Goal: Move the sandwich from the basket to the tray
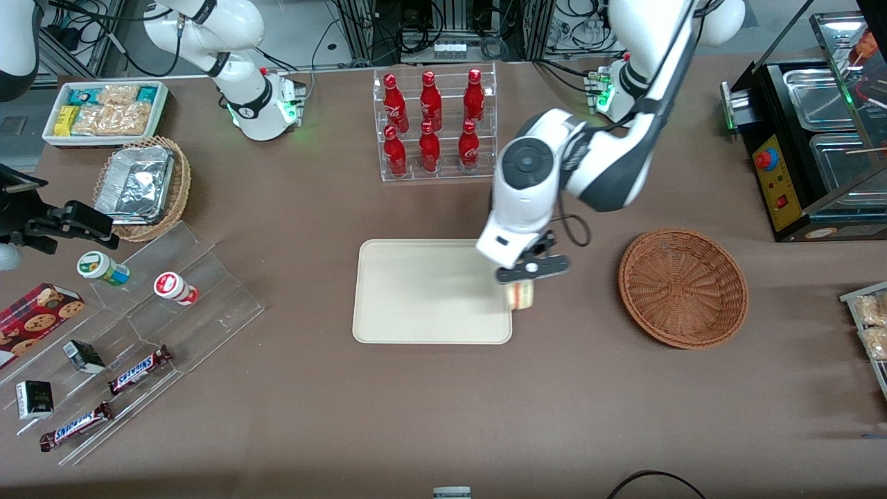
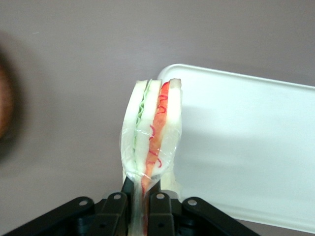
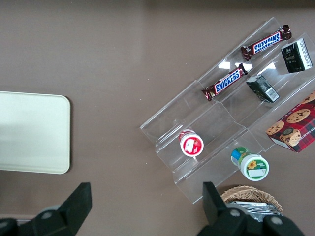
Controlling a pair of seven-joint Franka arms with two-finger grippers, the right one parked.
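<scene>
My gripper (image 1: 524, 278), clamped on the wrapped sandwich (image 2: 151, 140), hangs at the tray (image 1: 423, 294) rim; I should carry inward, well clear of the basket (image 1: 682, 287), then lower flat.

Six red cola bottles (image 1: 430, 125) stand in one clear acrylic rack (image 1: 438, 173). One cream rectangular plastic tray (image 1: 416, 298), one round reddish-brown wicker basket (image 1: 683, 287) and one lighter tan wicker basket (image 1: 181, 181) sit on the table. One plastic-wrapped triangular white-bread sandwich (image 2: 151, 132) is pinched in the single black two-finger gripper (image 2: 137, 209). Two Snickers bars (image 1: 141, 369), two small round pots (image 1: 177, 288), two small dark boxes (image 1: 83, 355) and one red cookie box (image 1: 34, 315) sit at a clear stepped stand.
</scene>
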